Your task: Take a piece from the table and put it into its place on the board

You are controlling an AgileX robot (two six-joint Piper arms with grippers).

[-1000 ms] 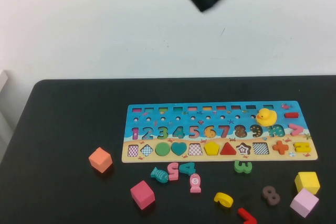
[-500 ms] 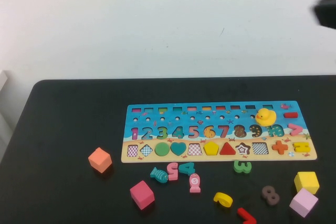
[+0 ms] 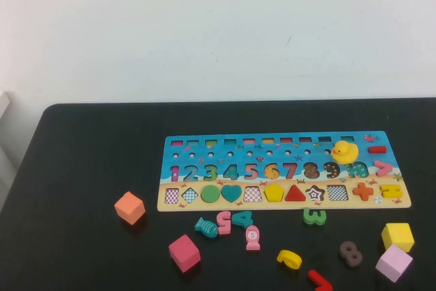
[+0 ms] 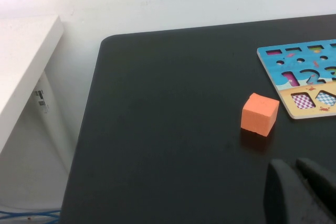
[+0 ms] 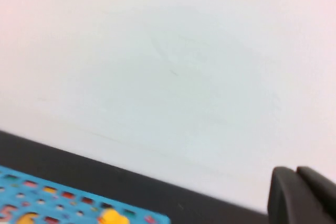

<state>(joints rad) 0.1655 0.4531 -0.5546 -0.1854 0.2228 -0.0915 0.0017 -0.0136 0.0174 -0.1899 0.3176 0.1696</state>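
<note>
The board (image 3: 286, 170) lies flat in the middle of the black table, blue above and tan below. The piece, a small yellow pentagon (image 3: 274, 192), sits in a slot of the tan strip between a checkered slot and a red triangle. No arm shows in the high view. My left gripper (image 4: 294, 167) hovers shut and empty over the table's left part, near an orange cube (image 4: 260, 114) and the board's left end (image 4: 310, 74). My right gripper (image 5: 295, 174) is shut and empty, raised and facing the white wall, with the board's far edge (image 5: 31, 192) low in its view.
A yellow duck (image 3: 345, 151) stands on the board. Loose pieces lie in front of it: orange cube (image 3: 130, 207), pink cube (image 3: 184, 252), yellow cube (image 3: 398, 236), lilac cube (image 3: 394, 262), a teal fish (image 3: 206, 226) and several numbers. A white shelf (image 4: 21, 61) flanks the table's left edge.
The dark arm seen at the top of the high view swung to the right and has left that view. Board and pieces have not moved.
</note>
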